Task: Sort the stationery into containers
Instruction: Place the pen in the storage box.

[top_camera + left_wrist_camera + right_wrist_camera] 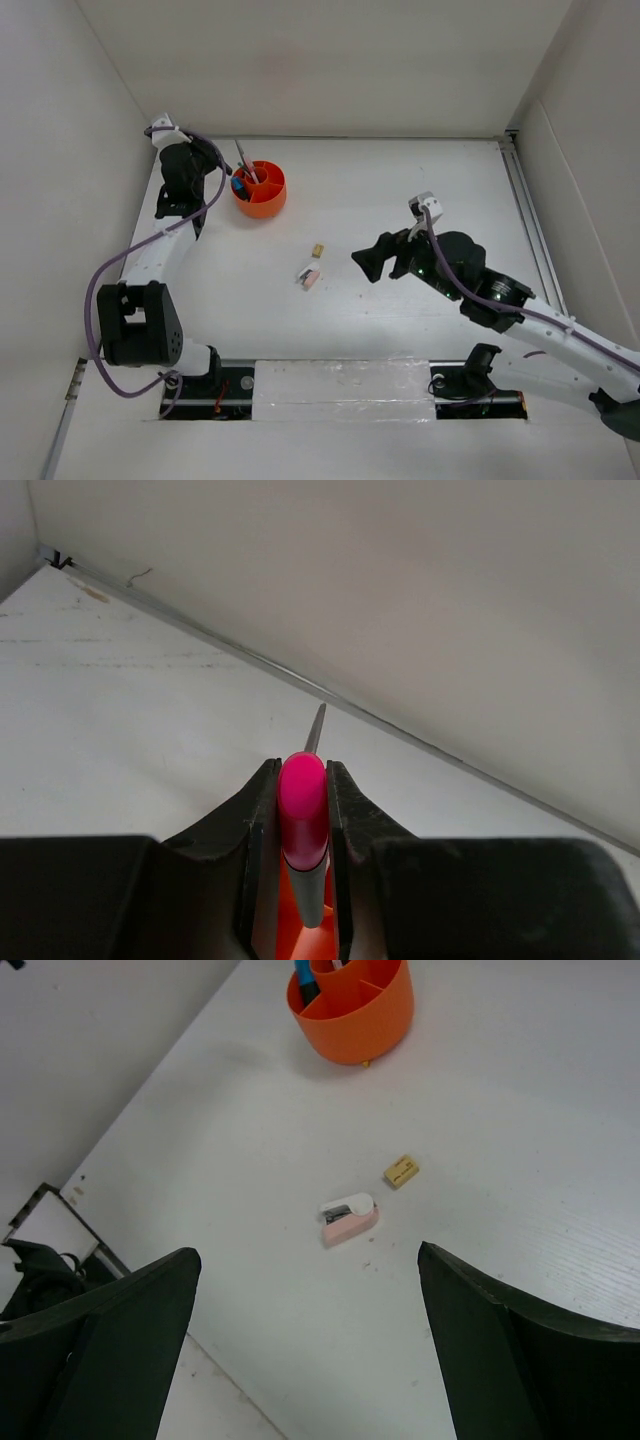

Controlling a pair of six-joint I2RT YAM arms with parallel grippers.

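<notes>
White table [400, 190], walled on three sides. At its far left stands the orange tub [262, 192]. The left gripper [302, 772] hangs over it, clamped on a pink-capped marker [303, 805]. The right gripper [366, 262] is spread wide, holding nothing. Just left of it lie the pink-and-white eraser [308, 279] and the tan eraser [318, 247], both nearer the right arm. The pink one's length runs nearly from jaw to jaw, so a wrist turn looks needed.

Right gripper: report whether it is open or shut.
Open. In the right wrist view the right gripper has its fingers spread wide, only table between them, nothing held.
</notes>
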